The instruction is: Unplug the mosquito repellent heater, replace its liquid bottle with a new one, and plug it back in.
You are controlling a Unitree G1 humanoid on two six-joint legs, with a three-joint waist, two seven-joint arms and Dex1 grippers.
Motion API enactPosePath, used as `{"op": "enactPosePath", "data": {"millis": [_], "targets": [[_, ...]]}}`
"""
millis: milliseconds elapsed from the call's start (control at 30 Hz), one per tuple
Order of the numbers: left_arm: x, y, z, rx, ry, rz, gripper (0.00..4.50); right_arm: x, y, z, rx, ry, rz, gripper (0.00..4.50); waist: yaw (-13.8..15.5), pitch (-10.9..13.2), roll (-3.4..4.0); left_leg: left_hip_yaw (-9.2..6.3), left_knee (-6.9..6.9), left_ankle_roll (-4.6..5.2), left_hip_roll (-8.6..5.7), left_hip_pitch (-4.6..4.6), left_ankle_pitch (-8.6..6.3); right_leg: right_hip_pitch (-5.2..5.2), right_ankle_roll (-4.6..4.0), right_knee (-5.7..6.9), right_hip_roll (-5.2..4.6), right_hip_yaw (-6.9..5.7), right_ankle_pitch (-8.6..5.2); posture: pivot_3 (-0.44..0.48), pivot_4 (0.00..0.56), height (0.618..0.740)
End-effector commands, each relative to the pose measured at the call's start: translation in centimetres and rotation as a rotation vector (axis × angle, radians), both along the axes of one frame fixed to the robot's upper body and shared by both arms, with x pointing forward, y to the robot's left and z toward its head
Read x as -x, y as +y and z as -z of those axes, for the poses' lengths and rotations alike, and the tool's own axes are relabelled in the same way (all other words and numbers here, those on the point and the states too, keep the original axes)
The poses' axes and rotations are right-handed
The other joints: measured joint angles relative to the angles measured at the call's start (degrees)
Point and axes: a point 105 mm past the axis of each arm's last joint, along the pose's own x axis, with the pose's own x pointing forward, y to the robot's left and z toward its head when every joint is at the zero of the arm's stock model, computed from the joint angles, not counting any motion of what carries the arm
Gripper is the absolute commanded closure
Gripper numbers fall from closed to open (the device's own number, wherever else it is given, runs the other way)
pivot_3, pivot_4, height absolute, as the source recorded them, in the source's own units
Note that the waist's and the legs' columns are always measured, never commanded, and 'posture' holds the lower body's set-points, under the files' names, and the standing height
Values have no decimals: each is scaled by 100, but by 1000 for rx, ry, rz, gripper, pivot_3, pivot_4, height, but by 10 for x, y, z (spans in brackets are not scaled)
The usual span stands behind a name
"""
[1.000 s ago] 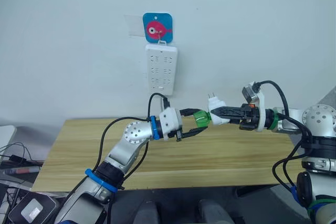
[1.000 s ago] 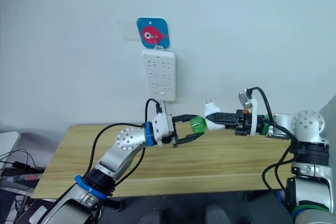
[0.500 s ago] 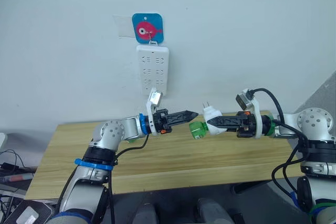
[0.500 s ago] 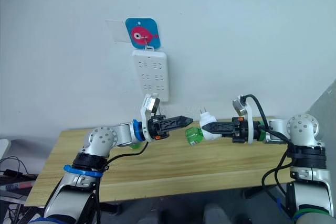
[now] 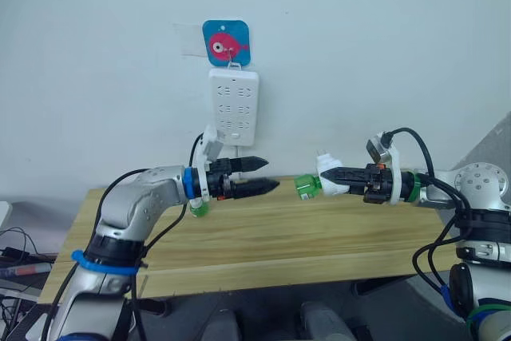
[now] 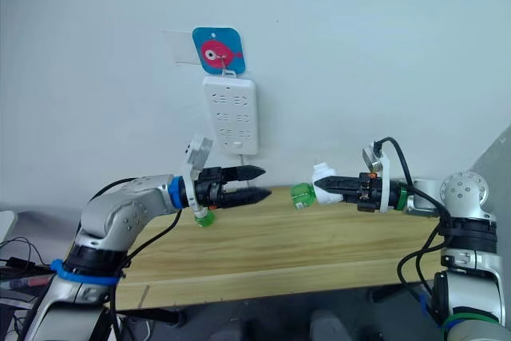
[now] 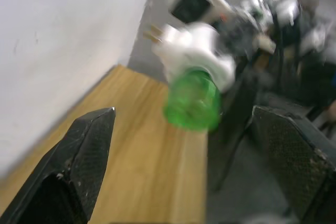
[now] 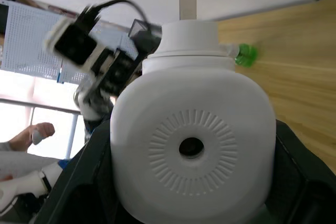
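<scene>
My right gripper is shut on the mosquito repellent heater, holding it sideways in the air above the table, prongs toward the wall. A green bottle sticks out of the heater toward my left gripper. That gripper is open and holds nothing, a short gap away from the bottle. In the left wrist view the heater and bottle lie ahead between the fingers. A second green bottle stands on the table under my left forearm. Which bottle is the new one I cannot tell.
The white power strip hangs on the wall under a blue fish tag, above and behind my left gripper. The wooden table runs below both arms. Cables and small items lie at the far left.
One second ago my left gripper's fingers were around the bottle in the heater. It has drawn back to the left and stands open. The right gripper has kept hold of the heater.
</scene>
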Motion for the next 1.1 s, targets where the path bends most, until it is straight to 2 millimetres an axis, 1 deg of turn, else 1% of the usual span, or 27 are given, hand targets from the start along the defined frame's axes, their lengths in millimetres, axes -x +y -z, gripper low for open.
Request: {"op": "enactPosePath", "data": {"millis": [33, 100, 200, 233, 300, 367, 433, 567, 633, 800, 933, 1100], "targets": [[10, -8, 0, -167, -579, 43, 36, -8, -3, -18, -36, -62, 25, 1506, 40, 0, 0, 2, -1, 0, 0, 3, 0, 1, -1, -1, 0, 1, 0, -46, 91, 740], [4, -10, -5, -175, -833, -35, 36, -10, -2, -19, -41, -62, 26, 1506, 120, 0, -1, 3, -1, 0, 1, 6, 0, 2, -4, 1, -1, 0, 0, -45, 89, 740], [10, -17, 0, -216, -1180, -30, 36, -10, 2, -22, -53, -66, 16, 1506, 143, 0, 0, 4, 2, 0, 1, 7, 0, 3, -4, 4, -4, 1, 1, -47, 88, 740], [11, -19, 0, -209, -1260, -39, 36, -10, 3, -23, -58, -67, 10, 1506, 149, 0, 0, 5, 2, 0, 0, 7, 0, 4, -4, 4, -6, 2, 1, -46, 89, 740], [10, -22, 2, -201, -1359, -72, 36, -9, 6, -27, -76, -69, -3, 1506, 168, 0, 0, 6, 2, 1, -3, 3, 0, 5, -3, 2, -11, 2, 1, -46, 87, 740], [7, -25, 8, -202, -1403, -86, 36, -7, 8, -29, -90, -74, -14, 1506, 174, 0, 0, 6, 2, 1, -5, -2, 0, 0, -2, 2, -15, 0, 2, -46, 87, 740], [2, -29, 7, -188, -1433, -125, 36, -6, 10, -30, -95, -79, -22, 1506, 178, 0, 0, 2, 2, 2, -6, -4, -1, -1, -1, 4, -15, -4, 2, -46, 86, 740], [-5, -36, -6, -149, -1532, -201, 36, -4, 12, -31, -103, -79, -36, 1506, 179, -1, 1, 1, 4, 2, -6, -6, -1, -1, 0, 8, -15, -6, 3, -44, 82, 740], [-5, -40, -7, -141, -1563, -198, 36, -3, 13, -31, -106, -78, -40, 1506, 183, -1, 1, -1, 5, 2, -6, -6, -1, -1, 1, 9, -15, -7, 3, -43, 80, 740], [-5, -47, -1, -135, -1572, -189, 36, -2, 15, -33, -112, -82, -49, 1506, 167, -2, 2, -1, 4, 2, -6, -5, -1, -1, 1, 10, -15, -9, 3, -47, 76, 740], [-7, -53, 0, -125, -1581, -190, 36, -1, 17, -34, -116, -81, -55, 1506, 167, -2, 2, -2, 5, 2, -6, -6, -1, 0, 1, 11, -15, -11, 3, -49, 78, 740], [-8, -55, -1, -116, -1592, -183, 36, 0, 18, -34, -117, -80, -60, 1506, 155, -2, 2, -2, 4, 2, -7, -5, -1, 0, 1, 12, -15, -11, 3, -54, 80, 740]]}}
